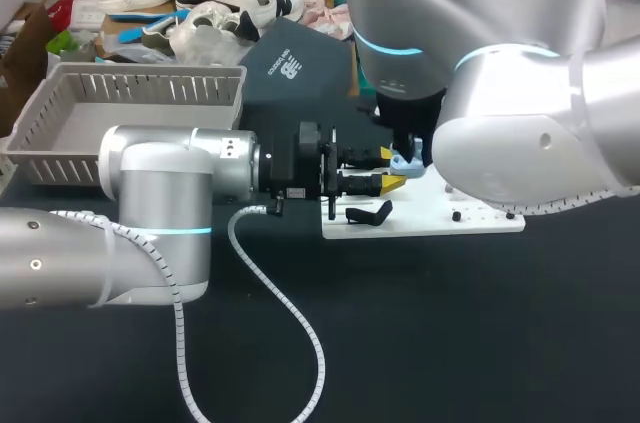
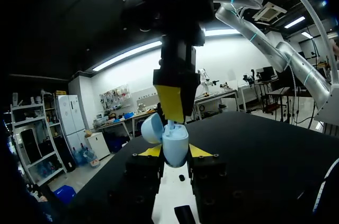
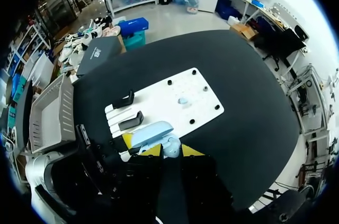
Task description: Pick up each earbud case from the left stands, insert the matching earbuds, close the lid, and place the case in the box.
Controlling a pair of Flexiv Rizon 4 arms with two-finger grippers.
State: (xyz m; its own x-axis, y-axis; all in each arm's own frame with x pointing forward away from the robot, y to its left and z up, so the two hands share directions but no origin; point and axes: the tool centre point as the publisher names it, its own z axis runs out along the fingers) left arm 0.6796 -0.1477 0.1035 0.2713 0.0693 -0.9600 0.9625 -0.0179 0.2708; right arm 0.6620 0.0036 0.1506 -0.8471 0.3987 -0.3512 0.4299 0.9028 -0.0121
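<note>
Inserting earbuds is the step I judge us at. My left gripper (image 1: 388, 171) is clamped on the pale blue case (image 2: 175, 143), lid open, over the white board (image 3: 204, 105). The right gripper (image 2: 174, 113) hangs right at the case's mouth; whether it pinches an earbud I cannot tell. One earbud (image 3: 184, 100) lies on the board. Next I'd seat gently, then fetch that one. The box (image 1: 60, 113) waits at the case's nine o'clock.

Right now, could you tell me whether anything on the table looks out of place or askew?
Nothing stands out: the earbud case is held upright in the left gripper, lid open, above the white board.
</note>
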